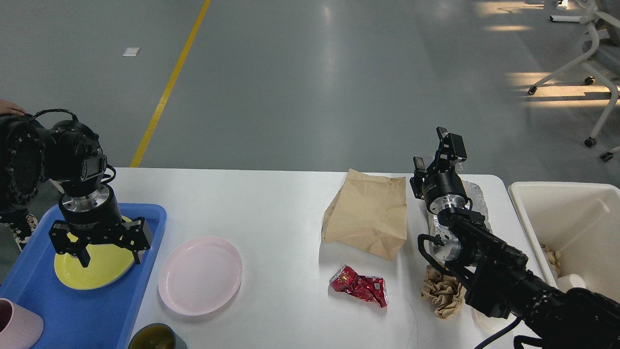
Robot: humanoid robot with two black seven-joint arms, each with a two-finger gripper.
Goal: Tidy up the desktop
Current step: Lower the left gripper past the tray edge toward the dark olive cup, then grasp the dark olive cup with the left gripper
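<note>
The white desktop [271, 208] fills the lower half of the head view. My left gripper [110, 260] is open and hangs just above a yellow plate [97, 269] that lies in a blue tray [92, 315] at the left edge. My right gripper [437, 151] is open and empty, raised near the far right edge of the desktop, beside a brown paper bag [368, 215]. A pink plate [200, 275] lies on the desktop next to the tray. A crushed red wrapper [361, 286] and a crumpled brown paper [441, 291] lie in front of the bag.
A cream bin [571, 228] with some scraps stands off the right end. Crumpled foil [477, 194] lies under my right arm. A pink cup [17, 329] sits in the tray's near corner. A dark green cup [152, 338] stands at the front edge.
</note>
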